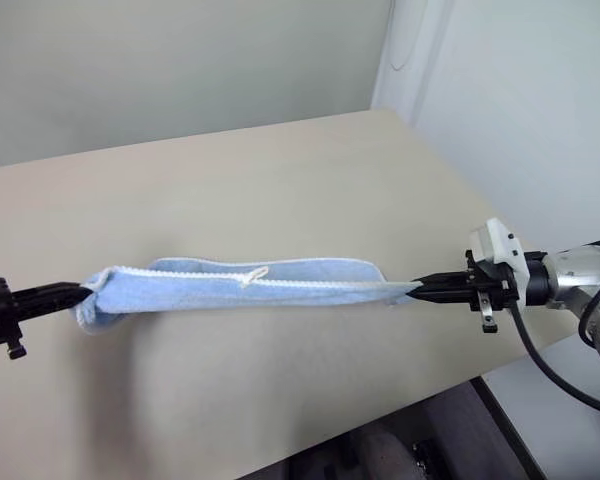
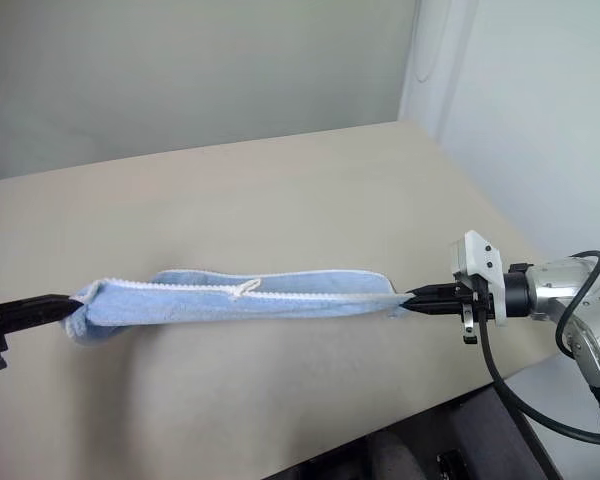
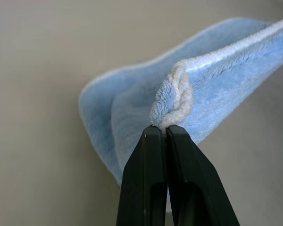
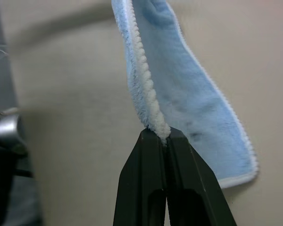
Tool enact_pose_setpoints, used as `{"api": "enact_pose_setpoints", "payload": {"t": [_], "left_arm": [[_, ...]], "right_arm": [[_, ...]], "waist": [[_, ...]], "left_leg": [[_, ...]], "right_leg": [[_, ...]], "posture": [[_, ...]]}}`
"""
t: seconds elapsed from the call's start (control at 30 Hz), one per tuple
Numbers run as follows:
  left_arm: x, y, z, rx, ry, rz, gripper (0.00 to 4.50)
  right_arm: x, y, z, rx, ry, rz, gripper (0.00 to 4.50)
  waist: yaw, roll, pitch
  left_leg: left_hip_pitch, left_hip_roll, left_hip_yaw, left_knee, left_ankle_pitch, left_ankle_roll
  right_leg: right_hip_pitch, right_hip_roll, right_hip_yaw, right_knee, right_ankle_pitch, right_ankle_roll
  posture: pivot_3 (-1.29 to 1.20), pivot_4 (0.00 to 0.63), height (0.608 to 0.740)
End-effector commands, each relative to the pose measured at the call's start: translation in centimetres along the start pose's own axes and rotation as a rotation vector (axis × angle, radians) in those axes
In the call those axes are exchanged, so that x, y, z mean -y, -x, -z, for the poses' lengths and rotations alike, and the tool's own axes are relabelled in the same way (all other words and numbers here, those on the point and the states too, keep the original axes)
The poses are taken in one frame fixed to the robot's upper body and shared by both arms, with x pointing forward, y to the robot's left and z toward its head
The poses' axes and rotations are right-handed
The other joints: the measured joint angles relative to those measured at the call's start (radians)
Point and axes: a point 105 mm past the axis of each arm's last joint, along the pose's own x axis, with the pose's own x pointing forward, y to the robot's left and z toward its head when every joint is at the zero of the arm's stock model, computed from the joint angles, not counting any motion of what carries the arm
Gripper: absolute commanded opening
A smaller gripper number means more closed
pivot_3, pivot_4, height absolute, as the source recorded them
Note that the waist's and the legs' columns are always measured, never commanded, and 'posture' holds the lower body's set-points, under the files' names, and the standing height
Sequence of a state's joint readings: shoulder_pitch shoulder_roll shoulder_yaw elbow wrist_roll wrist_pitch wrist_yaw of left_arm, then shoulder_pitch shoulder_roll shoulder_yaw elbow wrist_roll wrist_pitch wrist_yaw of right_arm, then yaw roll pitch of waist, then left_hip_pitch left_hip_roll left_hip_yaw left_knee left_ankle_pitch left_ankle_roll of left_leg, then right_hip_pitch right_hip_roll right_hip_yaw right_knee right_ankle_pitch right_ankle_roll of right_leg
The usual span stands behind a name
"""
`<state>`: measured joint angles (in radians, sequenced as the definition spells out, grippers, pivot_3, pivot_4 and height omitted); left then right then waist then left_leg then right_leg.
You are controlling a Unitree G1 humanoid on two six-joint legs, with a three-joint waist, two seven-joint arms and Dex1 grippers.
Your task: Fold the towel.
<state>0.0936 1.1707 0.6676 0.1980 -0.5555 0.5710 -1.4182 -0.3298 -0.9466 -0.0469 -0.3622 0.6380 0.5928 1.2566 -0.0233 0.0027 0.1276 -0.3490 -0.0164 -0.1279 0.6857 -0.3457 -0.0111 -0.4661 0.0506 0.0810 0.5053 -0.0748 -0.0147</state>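
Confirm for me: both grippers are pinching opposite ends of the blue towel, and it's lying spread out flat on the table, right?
Not quite. The left gripper and right gripper do pinch opposite ends of the towel, but it is not spread flat: the left eye view shows it stretched between them as a narrow band over the table.

Beige table point(image 1: 310, 190) against plain pale walls point(image 1: 160, 60), corner at right

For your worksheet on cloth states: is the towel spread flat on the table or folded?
Folded. The towel hangs doubled lengthwise, stretched between the left gripper and right gripper, each shut on an end, above the table.
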Motion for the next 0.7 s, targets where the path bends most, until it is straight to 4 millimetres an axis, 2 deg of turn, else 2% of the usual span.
{"api": "enact_pose_setpoints", "payload": {"t": [0.03, 0.2, 0.4, 0.5, 0.7], "left_arm": [[0.3, 0.7, 0.4, -0.088, -0.035, 0.009, 0.0], [1.3, 0.5, 3.5, -0.275, -0.053, 0.064, 0.0], [1.2, -0.9, 3.2, -0.269, -0.083, 0.075, 0.0], [-0.3, -1.8, 1.3, -0.199, -0.115, 0.025, 0.0], [-3.6, -3.9, -4.5, 0.033, -0.156, -0.084, 0.0]], "right_arm": [[-1.0, 0.8, -1.2, 0.018, 0.001, -0.041, 0.05], [-2.4, -0.1, -0.3, -0.016, -0.028, -0.089, 0.05], [-2.9, -1.0, 0.3, -0.016, -0.068, -0.115, 0.05], [-2.2, -0.9, 0.4, -0.02, -0.077, -0.085, 0.05], [2.3, 0.2, 0.1, -0.037, -0.011, 0.074, 0.05]], "waist": [[0.0, 0.0, 0.0], [0.0, -0.001, 0.0], [0.005, -0.002, -0.001], [0.01, -0.004, -0.002], [0.015, -0.007, -0.004]], "left_leg": [[0.0, 0.0, 0.0, 0.0, 0.0, 0.0], [0.0, 0.001, -0.001, -0.002, 0.002, 0.003], [0.001, 0.0, -0.001, -0.002, 0.003, 0.006], [0.001, 0.0, -0.002, -0.001, 0.003, 0.006], [0.001, 0.0, -0.002, 0.009, 0.003, 0.008]], "right_leg": [[-0.001, 0.0, 0.0, 0.0, 0.0, 0.0], [-0.001, 0.001, 0.0, 0.002, 0.0, 0.0], [-0.001, 0.001, 0.0, 0.006, 0.0, -0.001], [-0.001, 0.0, 0.0, 0.007, 0.001, -0.001], [-0.004, 0.0, 0.0, 0.018, 0.005, -0.005]], "posture": [[0.0, 0.15, 0.74], [0.0, 0.15, 0.74], [0.0, 0.15, 0.74], [0.0, 0.15, 0.74], [0.0, 0.15, 0.74]]}}
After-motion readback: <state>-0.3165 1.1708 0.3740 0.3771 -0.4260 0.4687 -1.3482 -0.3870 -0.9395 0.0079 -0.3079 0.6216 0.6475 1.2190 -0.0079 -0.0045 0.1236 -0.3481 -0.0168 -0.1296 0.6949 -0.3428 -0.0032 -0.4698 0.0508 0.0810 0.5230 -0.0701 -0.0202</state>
